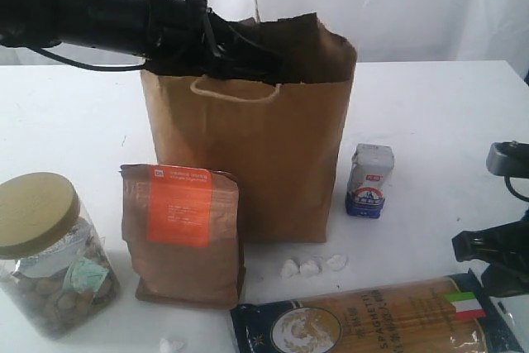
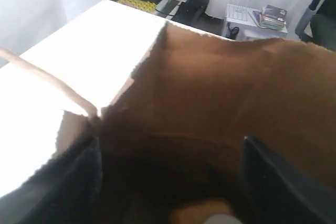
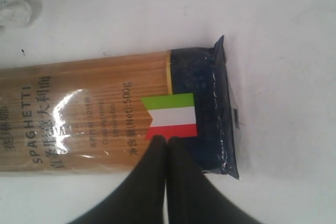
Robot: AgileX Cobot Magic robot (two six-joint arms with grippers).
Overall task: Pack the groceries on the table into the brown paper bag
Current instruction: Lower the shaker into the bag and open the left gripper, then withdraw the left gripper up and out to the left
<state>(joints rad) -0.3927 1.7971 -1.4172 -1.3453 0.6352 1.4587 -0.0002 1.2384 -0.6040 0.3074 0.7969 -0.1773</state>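
Standing around bag (image 1: 273, 146): pouch (image 1: 182, 237), jar (image 1: 45, 245), carton (image 1: 369, 181), spaghetti (image 1: 372, 324). L arm (image 1: 83, 14) level, L jaws in bag, wide, empty; R jaws closed, empty, at spaghetti end.

Brown paper bag (image 1: 248, 146) is standing upright, mouth open, on the white table (image 1: 430, 105). Brown pouch (image 1: 182, 233) is standing just in front of it. Olive-lidded jar (image 1: 45, 254) is sitting at the pouch's view-left. Blue-white carton (image 1: 368, 181) is standing beside the bag's right side. Spaghetti pack (image 1: 372, 324) is lying flat, frontmost.
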